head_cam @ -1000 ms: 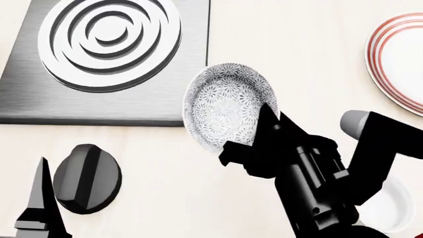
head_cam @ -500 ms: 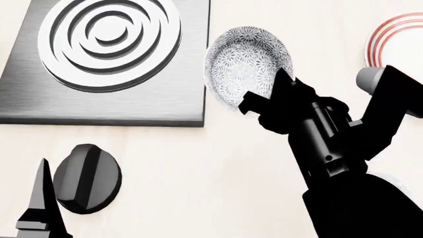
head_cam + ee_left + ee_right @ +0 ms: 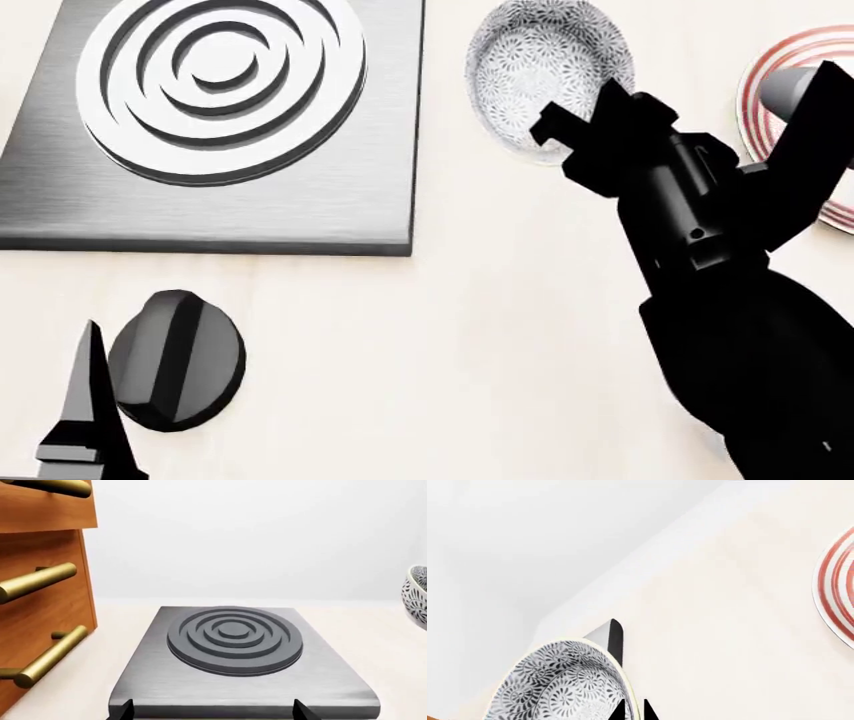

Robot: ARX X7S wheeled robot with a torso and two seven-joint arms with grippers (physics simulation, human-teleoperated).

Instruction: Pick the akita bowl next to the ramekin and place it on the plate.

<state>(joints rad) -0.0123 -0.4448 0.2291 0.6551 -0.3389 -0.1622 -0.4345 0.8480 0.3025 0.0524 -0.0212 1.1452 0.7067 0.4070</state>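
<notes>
The akita bowl (image 3: 545, 62), grey-and-white floral, hangs tilted above the counter, to the right of the hob. My right gripper (image 3: 577, 128) is shut on its rim; in the right wrist view the bowl (image 3: 560, 685) fills the lower left, and the gripper (image 3: 632, 711) pinches the rim with one finger inside and one outside. The red-ringed plate (image 3: 781, 70) lies at the far right, partly behind my right arm, and its edge (image 3: 834, 590) shows in the right wrist view. My left gripper (image 3: 212, 711) is open low before the hob; one finger (image 3: 83, 410) shows at the head view's lower left. The ramekin is hidden.
A steel hob with a ringed burner (image 3: 220, 75) fills the upper left of the counter, also seen as the hob (image 3: 233, 640) in the left wrist view. A dark knob (image 3: 176, 360) sits in front of it. Wooden drawers with brass handles (image 3: 40, 580) stand beside the hob. A white wall backs the counter.
My right arm has carried the bowl up and to the right, away from the hob's front corner toward the plate. The ramekin that showed at lower right is now covered by the arm. The left gripper has not moved.
</notes>
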